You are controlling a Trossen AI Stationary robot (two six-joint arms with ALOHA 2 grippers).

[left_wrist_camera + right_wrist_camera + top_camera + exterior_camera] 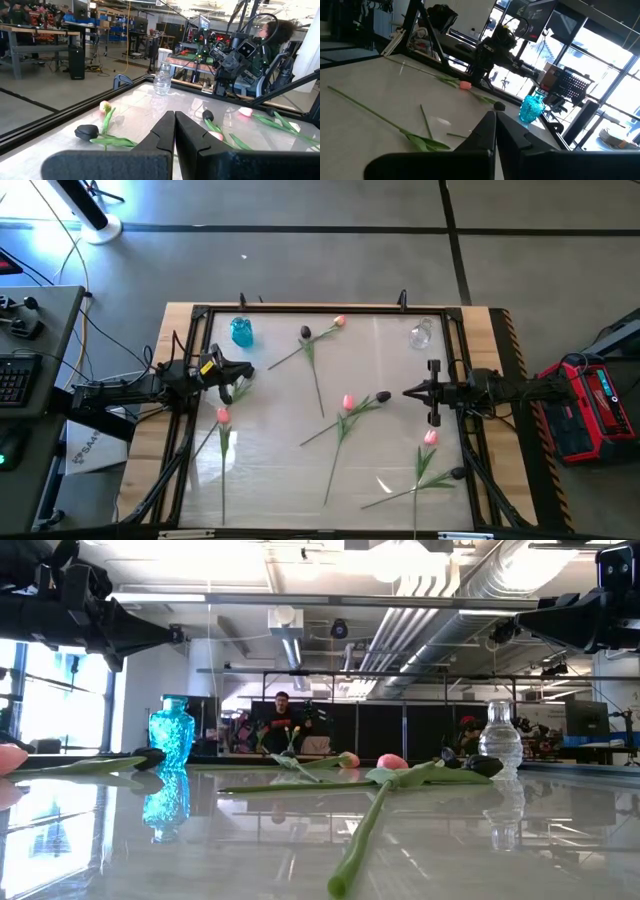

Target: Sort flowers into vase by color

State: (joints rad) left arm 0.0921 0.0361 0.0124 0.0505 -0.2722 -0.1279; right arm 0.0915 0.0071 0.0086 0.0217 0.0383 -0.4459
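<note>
Several tulips lie flat on the glossy white table [390, 350]. Pink heads [339, 321], [348, 401], [222, 415], [430, 437] and near-black heads [305, 333], [383, 396], [458, 474] are scattered, and the stems at the centre cross each other. A blue vase [240, 331] stands upright at the far left and a clear glass vase [421, 333] at the far right. My left gripper [250, 370] hovers shut at the left edge, above some green leaves [238, 388]. My right gripper [405, 392] hovers shut at the right side, pointing at the centre. Neither touches anything.
A black frame [330, 308] rims the table. A red device [590, 405] sits beyond the right edge and a desk with a keyboard [12, 380] beyond the left. A person [282, 720] shows in the room past the far edge.
</note>
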